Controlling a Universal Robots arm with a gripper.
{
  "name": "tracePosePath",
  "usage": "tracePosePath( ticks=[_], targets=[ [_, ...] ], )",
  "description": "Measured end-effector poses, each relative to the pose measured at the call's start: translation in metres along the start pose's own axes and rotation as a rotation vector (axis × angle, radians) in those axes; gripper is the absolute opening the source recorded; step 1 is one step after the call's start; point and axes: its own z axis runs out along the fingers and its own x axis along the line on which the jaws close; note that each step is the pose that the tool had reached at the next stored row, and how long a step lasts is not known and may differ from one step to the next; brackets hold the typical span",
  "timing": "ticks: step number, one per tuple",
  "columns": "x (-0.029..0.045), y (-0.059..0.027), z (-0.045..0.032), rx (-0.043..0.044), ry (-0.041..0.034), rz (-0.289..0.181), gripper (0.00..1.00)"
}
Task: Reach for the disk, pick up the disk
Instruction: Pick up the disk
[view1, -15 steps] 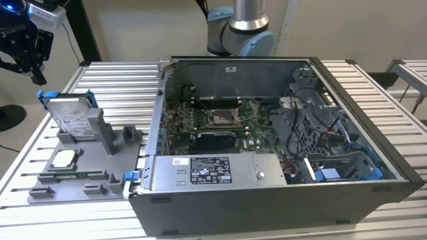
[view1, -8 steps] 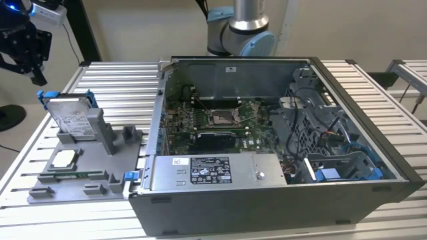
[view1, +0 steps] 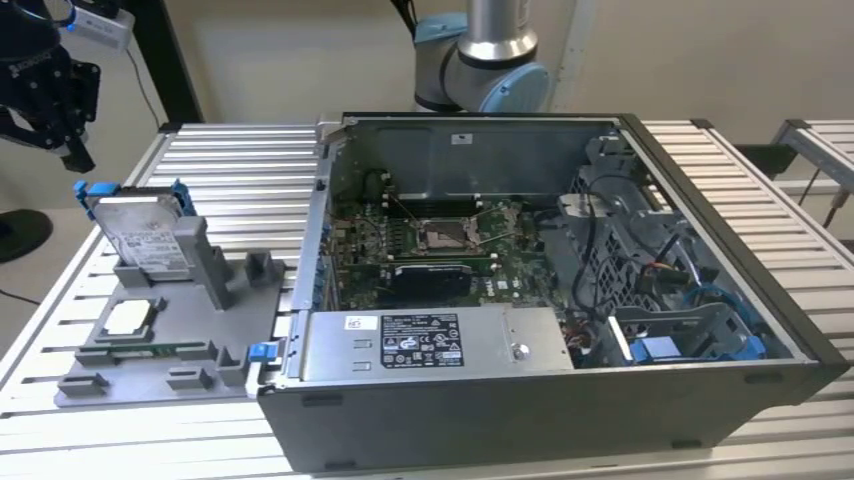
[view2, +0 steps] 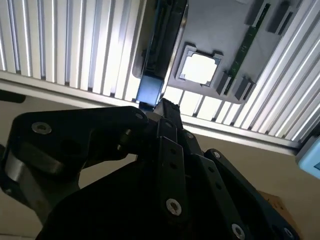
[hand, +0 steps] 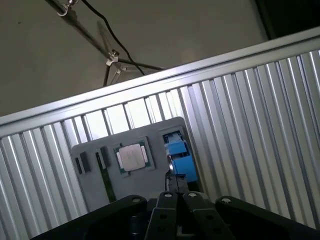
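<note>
Gripper (view1: 76, 158): black, up in the air at the exterior view's left, above and behind the disk, not touching it; in the first wrist view its tips (hand: 176, 184) look drawn together, holding nothing.
Disk (view1: 134, 235): standing upright in a slot of the grey holder (view1: 214, 290), blue frame at its top edge; in both wrist views the blue frame (view2: 149, 90) lies just past the gripper tips.
Chip (view1: 130, 318): flat in the holder, near the disk.
Case (view1: 534, 425): open, at the exterior view's right of the holder.
Counter (view1: 240, 165): slatted metal, carrying all.

Lower end of the disk (view1: 134, 228) hidden in the grey holder (view1: 200, 265)
</note>
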Motion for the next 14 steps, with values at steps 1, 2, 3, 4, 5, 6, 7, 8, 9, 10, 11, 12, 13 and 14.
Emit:
tracePosePath(
  ticks=[1, 2, 3, 4, 5, 6, 7, 8, 9, 10, 11, 12, 13, 14],
  targets=[
    [0.0000, 0.0000, 0.0000, -0.0001, 0.0000, 0.000, 0.00],
    [0.0000, 0.0000, -0.0001, -0.0002, 0.0001, -0.001, 0.00],
    [0.0000, 0.0000, -0.0001, -0.0002, 0.0001, -0.001, 0.00],
    [0.0000, -0.0001, -0.0001, -0.0001, 0.0001, -0.001, 1.00],
    [0.0000, -0.0001, -0.0001, -0.0001, 0.0001, -0.001, 1.00],
    [0.0000, -0.0001, -0.0001, -0.0001, 0.0002, -0.002, 1.00],
    [0.0000, -0.0001, -0.0001, -0.0002, 0.0002, -0.002, 1.00],
    [0.0000, -0.0001, -0.0001, -0.0001, 0.0002, -0.002, 1.00],
    [0.0000, 0.0000, -0.0001, -0.0001, 0.0002, -0.002, 1.00],
    [0.0000, -0.0001, -0.0001, -0.0001, 0.0002, -0.003, 1.00],
    [0.0000, -0.0001, -0.0001, -0.0001, 0.0002, -0.003, 1.00],
    [0.0000, -0.0001, -0.0001, -0.0001, 0.0002, -0.003, 1.00],
    [0.0000, -0.0001, -0.0001, -0.0001, 0.0002, -0.004, 1.00],
    [0.0000, -0.0001, -0.0001, -0.0001, 0.0002, -0.004, 1.00]
  ],
)
